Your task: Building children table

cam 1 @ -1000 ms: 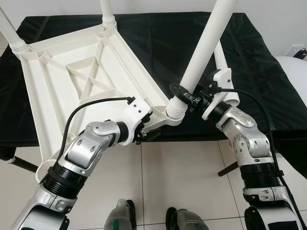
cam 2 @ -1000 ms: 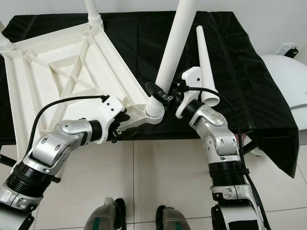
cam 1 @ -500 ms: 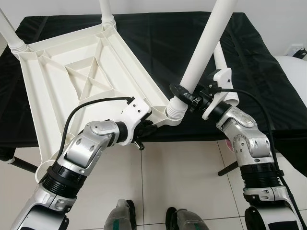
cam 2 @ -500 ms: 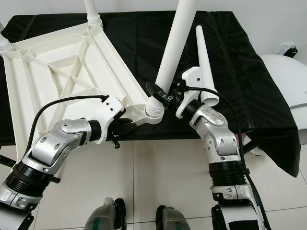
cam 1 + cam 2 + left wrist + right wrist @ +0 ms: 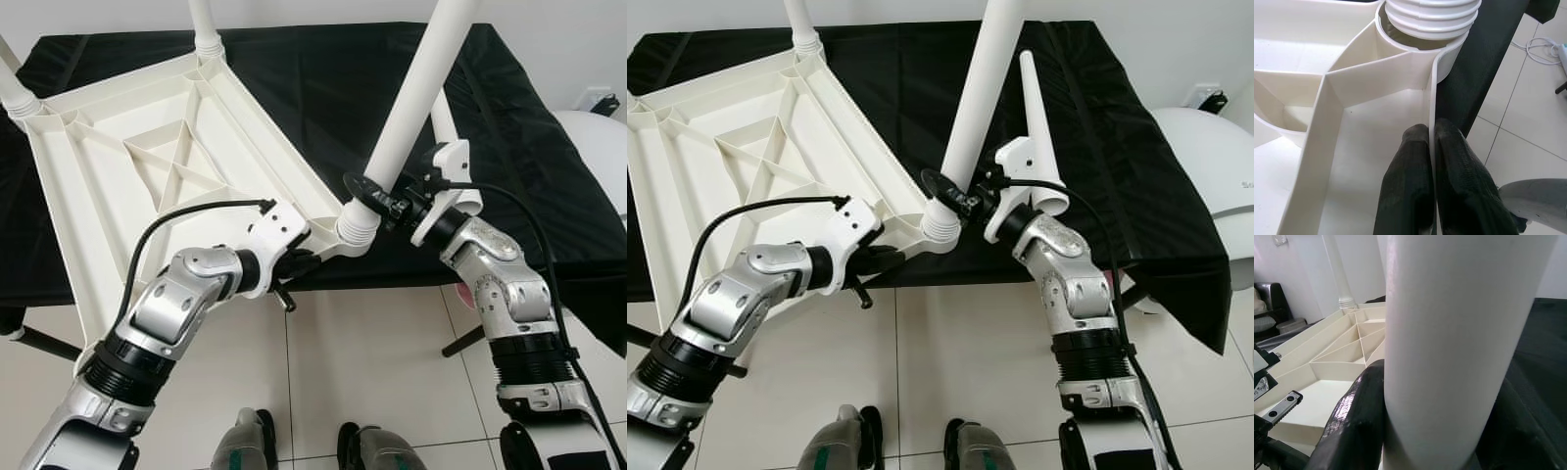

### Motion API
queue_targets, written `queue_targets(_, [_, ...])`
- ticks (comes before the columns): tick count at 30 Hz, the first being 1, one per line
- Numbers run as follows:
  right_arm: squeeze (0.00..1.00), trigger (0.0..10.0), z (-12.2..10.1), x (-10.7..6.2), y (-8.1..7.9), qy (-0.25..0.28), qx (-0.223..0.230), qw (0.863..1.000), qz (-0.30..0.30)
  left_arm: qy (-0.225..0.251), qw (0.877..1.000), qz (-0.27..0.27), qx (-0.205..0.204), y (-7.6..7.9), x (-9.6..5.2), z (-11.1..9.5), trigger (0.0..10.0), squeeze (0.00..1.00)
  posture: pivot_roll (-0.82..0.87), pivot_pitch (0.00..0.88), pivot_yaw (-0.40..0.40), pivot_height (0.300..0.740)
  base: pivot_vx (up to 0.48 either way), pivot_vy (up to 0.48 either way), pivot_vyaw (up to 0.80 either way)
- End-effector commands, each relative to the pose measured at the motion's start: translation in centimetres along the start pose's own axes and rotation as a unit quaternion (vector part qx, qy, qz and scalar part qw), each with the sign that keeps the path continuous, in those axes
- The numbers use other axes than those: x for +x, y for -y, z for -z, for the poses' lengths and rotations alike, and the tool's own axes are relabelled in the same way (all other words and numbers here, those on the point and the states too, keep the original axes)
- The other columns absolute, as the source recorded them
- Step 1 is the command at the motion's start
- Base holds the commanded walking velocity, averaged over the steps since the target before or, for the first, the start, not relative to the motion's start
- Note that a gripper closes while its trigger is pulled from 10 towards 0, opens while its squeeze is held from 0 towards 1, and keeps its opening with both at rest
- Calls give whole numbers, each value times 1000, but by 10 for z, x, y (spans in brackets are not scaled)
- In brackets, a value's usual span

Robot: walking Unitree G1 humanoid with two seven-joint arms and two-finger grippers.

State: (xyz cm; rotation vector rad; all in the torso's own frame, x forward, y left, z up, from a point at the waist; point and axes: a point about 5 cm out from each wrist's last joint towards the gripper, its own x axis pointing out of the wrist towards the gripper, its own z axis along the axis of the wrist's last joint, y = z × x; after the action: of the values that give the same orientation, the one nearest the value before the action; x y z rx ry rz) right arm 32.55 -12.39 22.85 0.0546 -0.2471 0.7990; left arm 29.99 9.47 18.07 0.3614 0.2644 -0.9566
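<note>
Your left end effector [image 5: 1431, 147] is pinching the tabletop [image 5: 147, 157] rim at lower center; your right end effector [image 5: 377, 201] is clamping the leg [image 5: 411, 108].

one tabletop [image 5: 147, 166], four legs [image 5: 416, 88], two claws [image 5: 294, 274]

Head stereo downward; wrist close-ups.

The leg [image 5: 411, 103] rising from the tabletop's [image 5: 147, 176] near corner socket runs out past the picture's upper edge, as does one of the two far legs [image 5: 204, 24]. The tabletop's left corner is cut off. The right gripper's [image 5: 1415, 426] far finger is hidden behind the leg.
</note>
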Motion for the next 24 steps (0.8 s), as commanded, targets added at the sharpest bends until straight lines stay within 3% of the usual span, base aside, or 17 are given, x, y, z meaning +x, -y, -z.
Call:
queue_targets(1, [0,10000,-5,0,-2,5,-14,1000,-10,-21,1000,-6,-9,-1,1,9,10000,0,-60,165,-11,740,0,0,0])
queue_targets(24, [0,10000,-1,9,-3,-2,-28,999,-38,-19,1000,-2,-2,0,-4,6,10000,0,-52,177,-15,740,0,0,0])
